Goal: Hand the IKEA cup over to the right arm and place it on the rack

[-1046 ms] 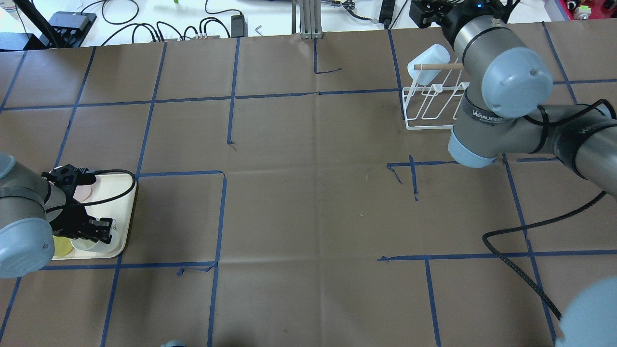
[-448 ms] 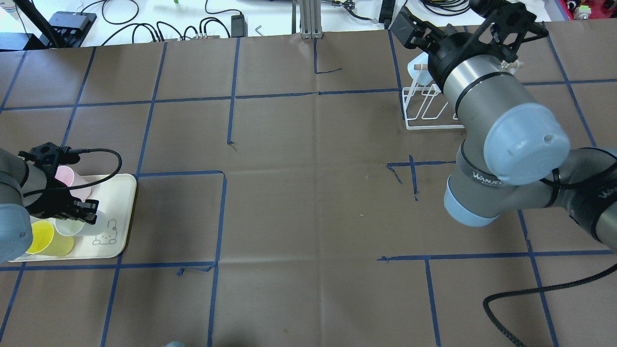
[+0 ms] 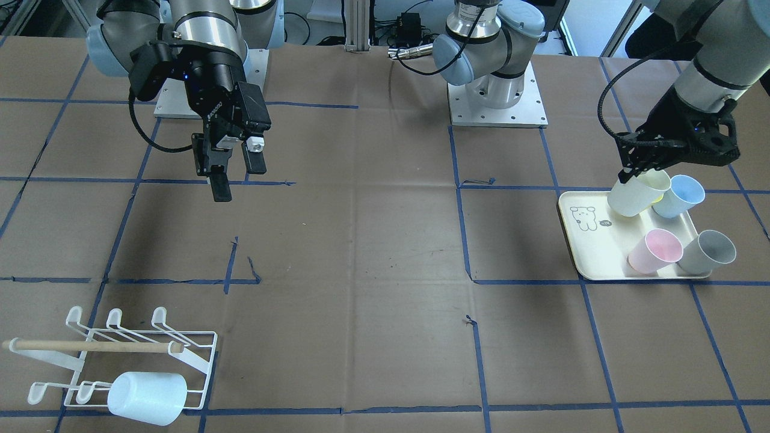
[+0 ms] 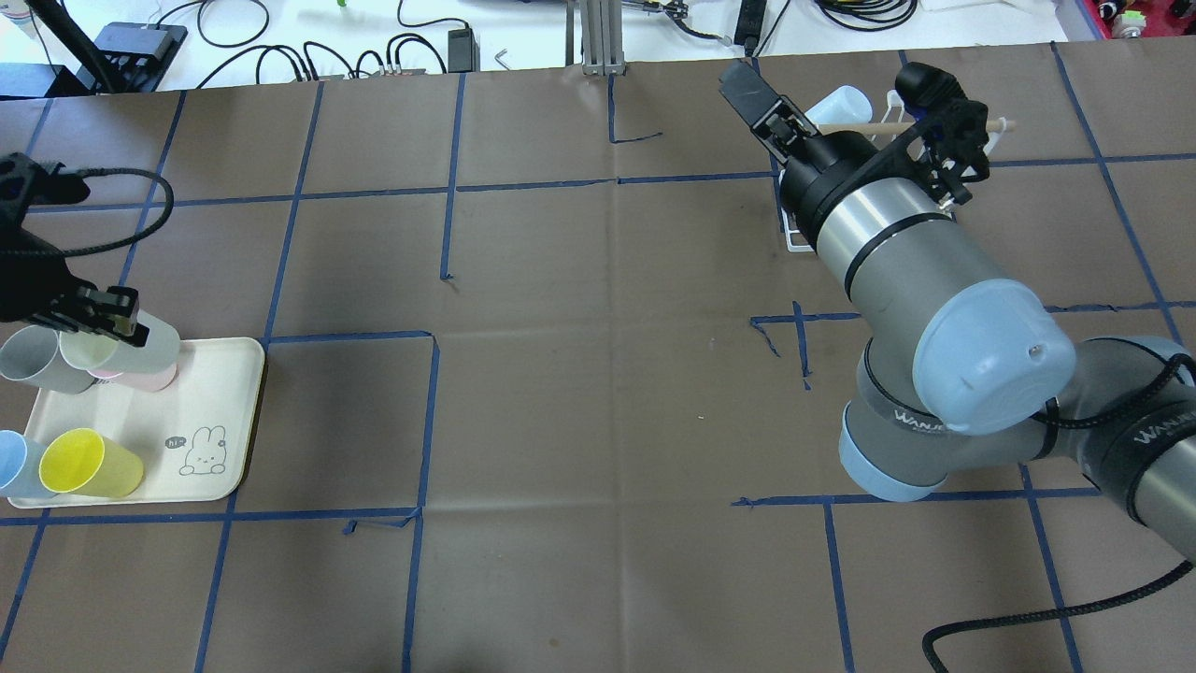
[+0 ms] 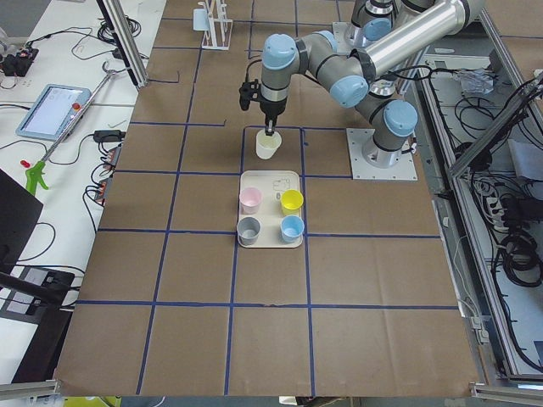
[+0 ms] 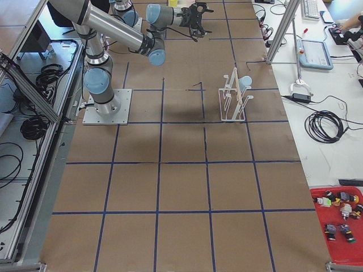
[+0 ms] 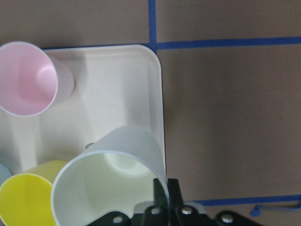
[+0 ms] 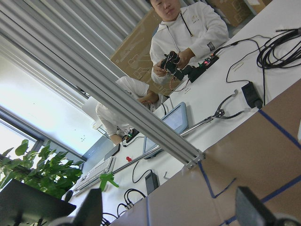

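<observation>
My left gripper (image 4: 112, 313) is shut on the rim of a pale cream cup (image 4: 131, 346) and holds it tilted above the corner of the cream tray (image 4: 215, 411). The front view shows that gripper (image 3: 631, 171) and the cup (image 3: 637, 192); the left wrist view shows the cup (image 7: 108, 183) pinched at its rim. My right gripper (image 3: 231, 171) is open and empty, raised above the table. In the overhead view it (image 4: 759, 101) is beside the white wire rack (image 3: 120, 355). A pale blue cup (image 3: 147, 397) lies on the rack.
On the tray stand a pink cup (image 3: 656, 251), a grey cup (image 3: 707, 251), a blue cup (image 3: 678, 195) and a yellow cup (image 4: 89, 465). The rack's wooden dowel (image 3: 90, 346) lies across it. People sit behind the far table edge (image 8: 188, 33).
My left gripper has lifted the cream cup off the tray and carried it toward the tray's far edge. My right arm has swung left, away from over the rack.
</observation>
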You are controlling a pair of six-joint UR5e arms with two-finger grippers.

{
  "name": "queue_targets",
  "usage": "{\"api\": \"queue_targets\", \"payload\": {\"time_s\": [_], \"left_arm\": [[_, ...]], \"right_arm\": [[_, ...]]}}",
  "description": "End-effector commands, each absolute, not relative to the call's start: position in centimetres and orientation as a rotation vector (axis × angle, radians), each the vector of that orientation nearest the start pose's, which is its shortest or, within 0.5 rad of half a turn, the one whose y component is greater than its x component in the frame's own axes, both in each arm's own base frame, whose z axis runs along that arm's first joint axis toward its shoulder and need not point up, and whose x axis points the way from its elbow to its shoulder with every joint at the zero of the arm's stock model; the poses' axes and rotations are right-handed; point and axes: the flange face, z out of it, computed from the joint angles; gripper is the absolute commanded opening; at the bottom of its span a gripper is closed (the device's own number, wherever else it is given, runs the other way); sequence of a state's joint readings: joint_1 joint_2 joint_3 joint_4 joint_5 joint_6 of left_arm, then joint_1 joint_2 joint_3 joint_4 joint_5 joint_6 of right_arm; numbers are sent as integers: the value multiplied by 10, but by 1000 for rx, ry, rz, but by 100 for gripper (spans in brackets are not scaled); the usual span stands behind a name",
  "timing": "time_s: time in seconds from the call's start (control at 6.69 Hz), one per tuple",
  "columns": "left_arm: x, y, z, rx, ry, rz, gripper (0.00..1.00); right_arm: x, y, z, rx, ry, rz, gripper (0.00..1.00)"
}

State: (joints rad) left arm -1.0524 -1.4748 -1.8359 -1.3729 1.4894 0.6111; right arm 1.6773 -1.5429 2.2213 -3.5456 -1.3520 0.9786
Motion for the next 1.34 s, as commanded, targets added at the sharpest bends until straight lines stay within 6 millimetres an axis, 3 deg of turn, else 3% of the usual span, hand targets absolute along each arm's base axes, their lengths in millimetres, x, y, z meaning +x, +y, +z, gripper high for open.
{"api": "queue_targets", "payload": {"time_s": [0.0, 0.3, 0.6, 0.9, 1.2], "left_arm": [[101, -505, 475, 206, 3225, -151, 3], [73, -529, 497, 276, 3443, -501, 4], [42, -550, 498, 434, 3540, -946, 4], [-27, -576, 468, 852, 3391, -1373, 4], [-68, -589, 429, 1140, 3244, -1673, 6]], "right_arm": [[212, -418, 399, 834, 1689, -959, 100], [212, -419, 382, 951, 1576, -854, 100], [210, -410, 364, 1008, 1597, -809, 100], [210, -412, 365, 1004, 1604, -823, 100], [210, -416, 362, 1011, 1609, -821, 100]]}}
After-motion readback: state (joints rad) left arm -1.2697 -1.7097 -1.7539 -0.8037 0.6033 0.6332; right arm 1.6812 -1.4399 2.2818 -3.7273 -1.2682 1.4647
